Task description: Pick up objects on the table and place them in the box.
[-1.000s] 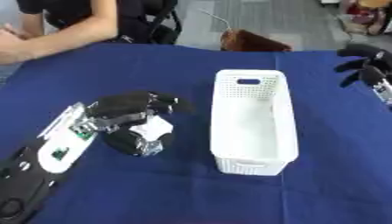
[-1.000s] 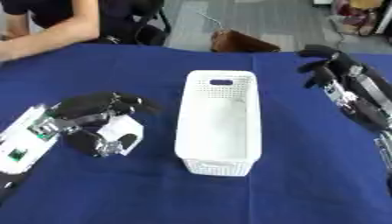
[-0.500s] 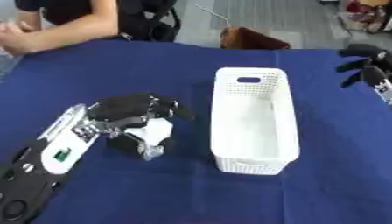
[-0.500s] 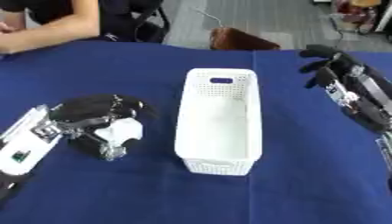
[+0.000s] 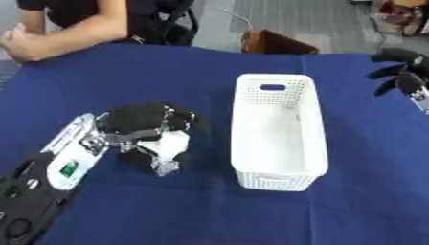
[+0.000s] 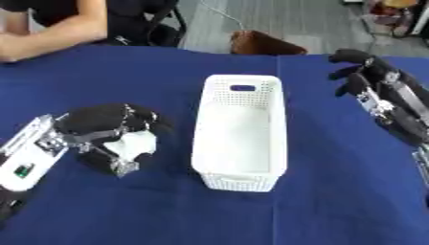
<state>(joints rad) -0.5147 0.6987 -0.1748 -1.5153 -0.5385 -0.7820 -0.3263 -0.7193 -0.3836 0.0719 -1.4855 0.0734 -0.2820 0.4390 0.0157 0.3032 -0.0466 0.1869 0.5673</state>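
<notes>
Your bench (image 5: 209, 215) is covered in a dark blue cloth, with grey floor and a brown box-like thing (image 5: 276, 44) beyond its far edge. A white perforated plastic box (image 5: 276, 129), oblong with a handle slot at its far end, stands lengthwise near the middle, and you can see nothing inside it. Your left hand (image 5: 147, 127) sits low over the cloth to the left of the box, its black fingers curled round a small white object (image 5: 167, 146) that you are gripping; what the object is cannot be made out. Your right hand (image 6: 368, 76) hangs at the far right, well apart from the box, fingers spread and relaxed, holding nothing.
</notes>
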